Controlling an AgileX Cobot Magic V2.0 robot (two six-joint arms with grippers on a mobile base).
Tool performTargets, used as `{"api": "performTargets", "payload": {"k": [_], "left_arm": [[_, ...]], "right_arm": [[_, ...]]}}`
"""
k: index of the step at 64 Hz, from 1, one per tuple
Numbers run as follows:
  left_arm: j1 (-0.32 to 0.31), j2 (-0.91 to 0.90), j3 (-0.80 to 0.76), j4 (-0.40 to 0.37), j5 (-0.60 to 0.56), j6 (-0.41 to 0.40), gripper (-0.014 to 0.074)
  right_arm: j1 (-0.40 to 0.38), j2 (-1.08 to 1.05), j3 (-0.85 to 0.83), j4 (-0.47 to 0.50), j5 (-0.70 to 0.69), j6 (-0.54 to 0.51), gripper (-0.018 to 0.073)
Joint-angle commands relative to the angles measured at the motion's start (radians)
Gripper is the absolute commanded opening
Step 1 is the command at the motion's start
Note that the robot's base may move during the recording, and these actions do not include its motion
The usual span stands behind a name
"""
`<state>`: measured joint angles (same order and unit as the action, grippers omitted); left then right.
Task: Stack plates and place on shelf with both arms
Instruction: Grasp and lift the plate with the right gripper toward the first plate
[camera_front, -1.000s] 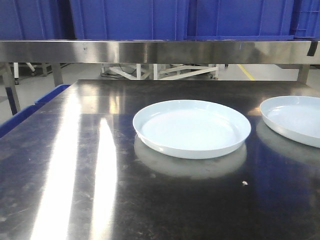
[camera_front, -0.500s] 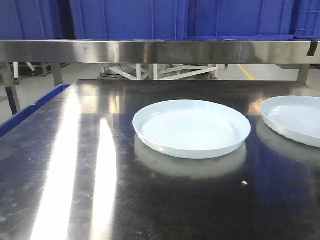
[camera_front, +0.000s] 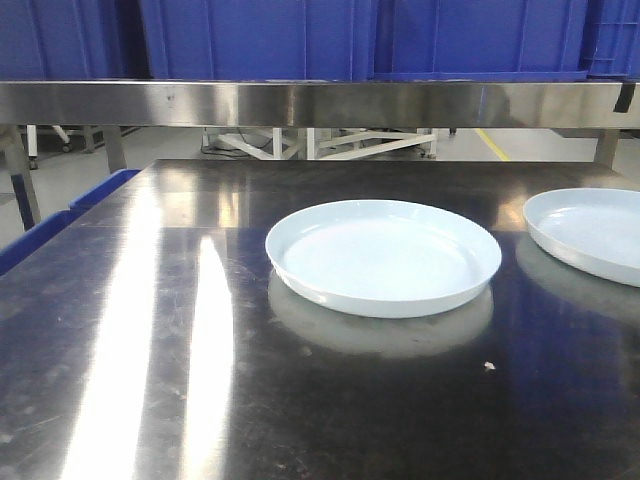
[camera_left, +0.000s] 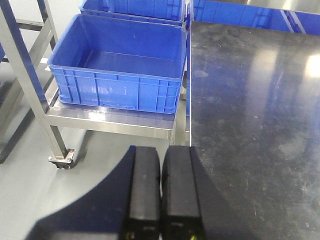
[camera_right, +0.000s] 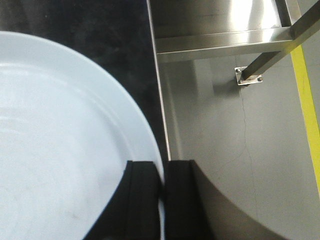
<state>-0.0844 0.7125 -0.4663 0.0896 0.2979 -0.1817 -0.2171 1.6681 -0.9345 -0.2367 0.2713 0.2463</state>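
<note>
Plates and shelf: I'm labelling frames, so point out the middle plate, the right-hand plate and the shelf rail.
middle plate (camera_front: 383, 255), front view, its flat centre.
right-hand plate (camera_front: 595, 232), front view, its inner floor.
shelf rail (camera_front: 300, 103), front view, middle of its face.

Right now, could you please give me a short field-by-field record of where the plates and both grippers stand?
centre plate: flat on the tabletop, empty, untouched
right plate: at the tabletop's right edge
right gripper: jaws shut on the right plate's rim
left gripper: jaws shut, holding nothing, by the tabletop's left edge
stacking: not yet done, plates apart
shelf: front rail above the tabletop's far side, blue crates above it
</note>
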Motion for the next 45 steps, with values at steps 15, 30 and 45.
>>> {"api": "performTargets", "payload": {"k": [15,30,45], "left_arm": [[0.000,-0.004,-0.030,0.003,-0.081,-0.007,0.0087],[0.000,-0.004,-0.030,0.003,-0.081,-0.007,0.0087],[0.000,-0.004,-0.030,0.003,-0.081,-0.007,0.0087]], "right_arm": [[-0.004,-0.159,-0.109,-0.044,-0.018,-0.007,0.0029],[0.060,-0.264,-0.155,0.004,0.036,-0.006,0.0029],[0.269,-0.275,-0.156,0.057,0.044,-0.006,0.0029]]}}
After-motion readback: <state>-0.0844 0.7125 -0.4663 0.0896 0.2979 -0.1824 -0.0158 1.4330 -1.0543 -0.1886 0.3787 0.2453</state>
